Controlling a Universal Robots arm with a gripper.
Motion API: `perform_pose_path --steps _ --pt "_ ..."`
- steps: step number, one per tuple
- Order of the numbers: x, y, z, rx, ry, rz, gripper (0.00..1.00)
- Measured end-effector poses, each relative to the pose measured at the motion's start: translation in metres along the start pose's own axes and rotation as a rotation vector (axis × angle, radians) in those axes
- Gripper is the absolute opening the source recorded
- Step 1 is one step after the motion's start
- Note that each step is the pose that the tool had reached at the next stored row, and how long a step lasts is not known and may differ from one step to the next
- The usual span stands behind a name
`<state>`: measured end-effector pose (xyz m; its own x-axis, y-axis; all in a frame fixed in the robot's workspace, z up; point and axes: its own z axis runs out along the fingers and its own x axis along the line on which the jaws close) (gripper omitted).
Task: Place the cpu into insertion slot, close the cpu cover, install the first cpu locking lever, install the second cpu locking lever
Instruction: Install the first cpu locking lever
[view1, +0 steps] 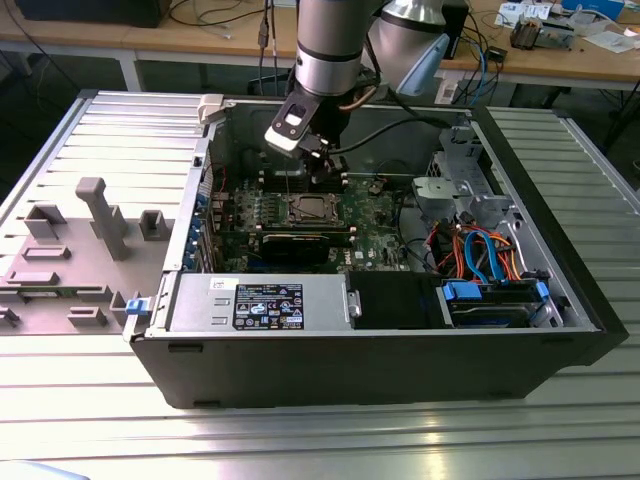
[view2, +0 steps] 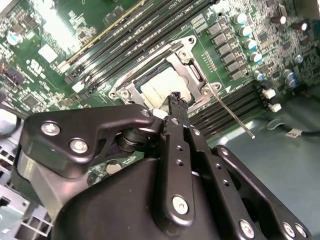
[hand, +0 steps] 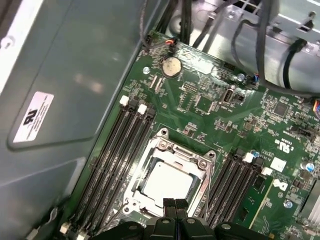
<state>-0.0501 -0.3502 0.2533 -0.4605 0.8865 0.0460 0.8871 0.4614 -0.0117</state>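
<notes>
The cpu (hand: 167, 182) lies flat in the insertion slot (hand: 150, 165), a square chip with a dull, pale grey metal top. The cpu cover (hand: 184, 151), a thin silvery frame with a large window, is down around it. The jaws hang just over the chip's edge. In the first wrist view their black fingertips (hand: 169, 204) are pressed side by side with only a thin seam between, and nothing is held in them. Whether they touch the chip cannot be told. In the second wrist view one matte black fingertip (view2: 175, 98) with screw heads along its link stands against the cpu's (view2: 156, 90) rim. A thin bright wire lever (view2: 232, 114) juts from the socket's corner across the long black memory slots (view2: 150, 25). The green motherboard (hand: 210, 100) is densely studded and carries a round silver coin cell (hand: 171, 65). In the exterior view the computer case (view1: 400, 350) rests open on a ribbed metal worktop (view1: 300, 440).
</notes>
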Motion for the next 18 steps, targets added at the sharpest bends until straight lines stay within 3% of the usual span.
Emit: perform_pose_path --steps 4,10,18 --pt "0.0 0.0 0.0003 0.0045 -0.0011 -0.099 0.11" --pt "0.0 0.0 0.0004 0.0082 -0.0021 -0.179 0.11" --pt "0.0 0.0 0.0004 0.0114 -0.0029 -0.25 0.11"
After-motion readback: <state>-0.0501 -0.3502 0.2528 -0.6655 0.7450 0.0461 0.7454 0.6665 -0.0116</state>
